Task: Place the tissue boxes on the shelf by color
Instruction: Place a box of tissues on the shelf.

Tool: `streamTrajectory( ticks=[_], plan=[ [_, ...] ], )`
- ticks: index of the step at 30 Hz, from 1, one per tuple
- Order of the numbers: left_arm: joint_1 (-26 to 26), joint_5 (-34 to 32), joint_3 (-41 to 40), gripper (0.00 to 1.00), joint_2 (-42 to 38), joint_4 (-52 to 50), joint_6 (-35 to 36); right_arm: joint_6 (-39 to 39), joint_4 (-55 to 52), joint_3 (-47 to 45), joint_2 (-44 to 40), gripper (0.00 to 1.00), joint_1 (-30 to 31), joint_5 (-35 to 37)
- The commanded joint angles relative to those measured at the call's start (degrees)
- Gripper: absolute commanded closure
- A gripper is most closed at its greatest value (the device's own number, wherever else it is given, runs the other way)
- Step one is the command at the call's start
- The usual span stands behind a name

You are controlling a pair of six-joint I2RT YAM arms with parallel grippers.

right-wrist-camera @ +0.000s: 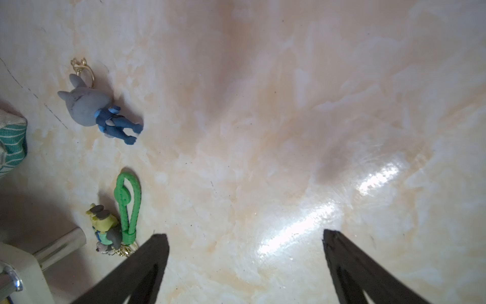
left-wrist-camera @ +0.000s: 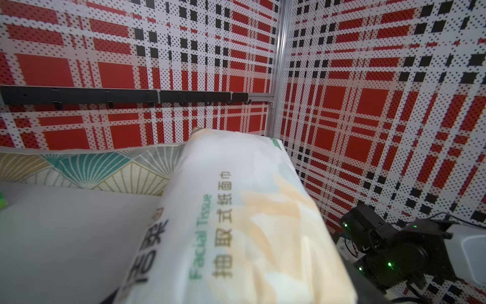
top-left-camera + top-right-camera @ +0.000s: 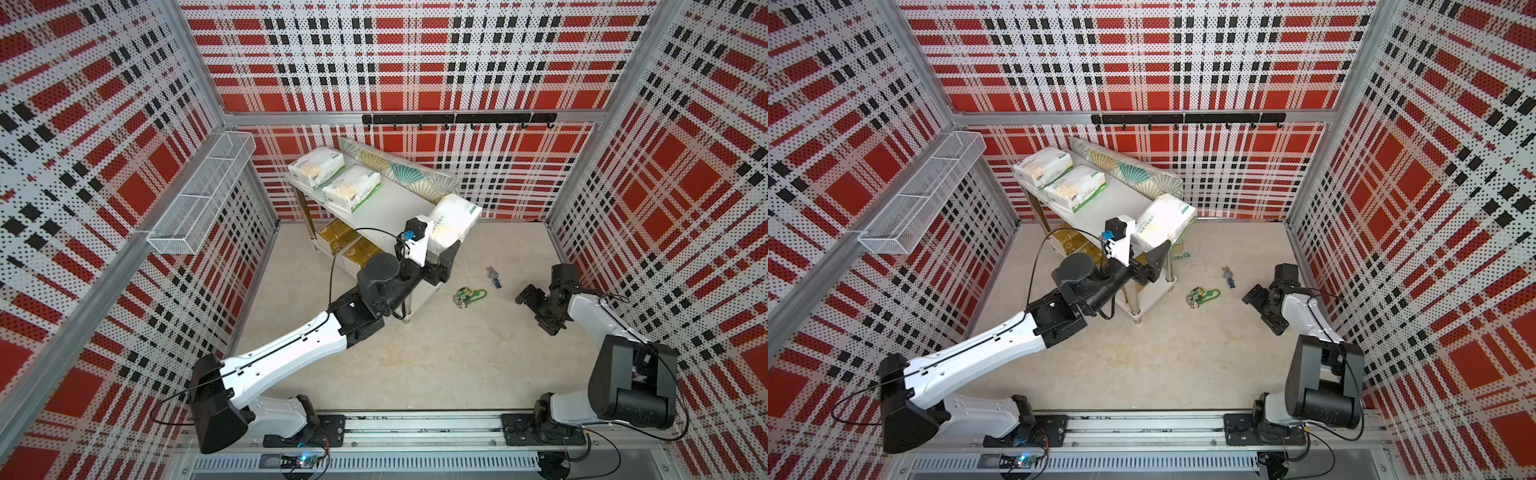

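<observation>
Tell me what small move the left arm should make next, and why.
Probably lower the held white pack onto the bare top board, beside the resting white packs. The left pincer grips it tilted over the board's free end; gold packs sit on the lower board.

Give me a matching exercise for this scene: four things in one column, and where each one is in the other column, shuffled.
Things:
1. gold tissue packs
2. flat white tissue packs
3. tilted white tissue pack
4. green keychain

Places:
A. on the tabletop
B. gripped by the left end effector
C. on the lower shelf board
D. lying flat on the top shelf board

Pairs: 1-C, 2-D, 3-B, 4-A
</observation>
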Motion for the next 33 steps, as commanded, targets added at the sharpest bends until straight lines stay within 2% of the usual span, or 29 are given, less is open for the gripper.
streamTrajectory(
  ticks=[1, 7, 11, 15, 18, 33],
  plan=[
    [4.2, 4.1, 1.2, 0.20, -3.1, -0.4, -1.8, -1.0, 1.3, 1.5, -0.1, 0.00, 1.0, -0.2],
    [14.7, 13.5, 3.6, 0.20, -3.4, -5.7, -5.3, -0.7, 1.7, 2.6, 0.5, 0.00, 3.9, 0.4],
    [19.0, 17.6, 4.8, 0.20, -3.5, -8.5, -6.4, -0.7, 1.5, 3.7, 0.8, 0.00, 4.9, 0.5],
    [22.6, 25.3, 5.9, 0.19, -2.4, -10.9, -7.0, -0.7, 1.4, 4.3, 0.9, 0.00, 5.4, 0.4],
    [23.6, 26.8, 6.9, 0.20, -1.4, -12.8, -6.5, -0.6, 1.4, 4.4, 0.8, 0.00, 5.7, 0.3],
    [24.3, 24.8, 6.2, 0.20, 1.0, -12.6, -3.9, -0.8, 2.4, 3.9, 1.0, 0.00, 5.9, -0.5]
  ],
)
